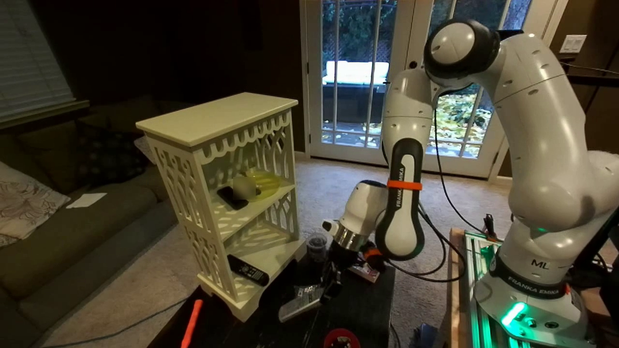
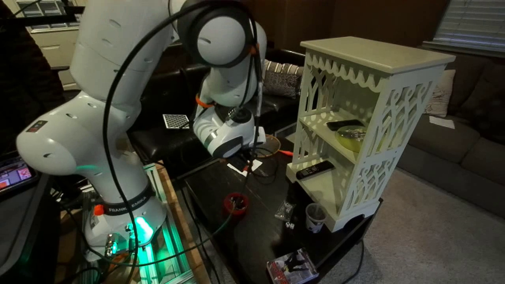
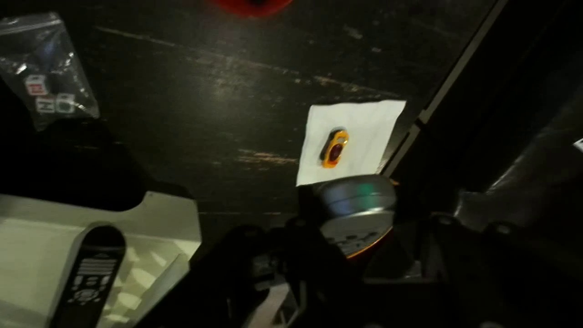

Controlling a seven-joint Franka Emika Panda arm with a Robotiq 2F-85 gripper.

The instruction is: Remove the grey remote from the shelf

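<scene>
1. In an exterior view, the dark gripper (image 1: 331, 286) stands at lower centre, the grey remote (image 1: 300, 309) jutting leftward from its tips, apart from the shelf (image 1: 220, 118) at left. The bottom edge cuts the red bowl (image 1: 342, 332).
2. In an exterior view, the red bowl sits whole near the centre; the gripper's tips, mid-frame, blur into darkness and the grey remote cannot be made out.
3. In the wrist view, shadow swallows most of the gripper; it seems pinched on the grey remote, whose rounded end shows below centre. A yellow trinket (image 3: 335, 149) on white paper (image 3: 364, 152) shows here.
</scene>
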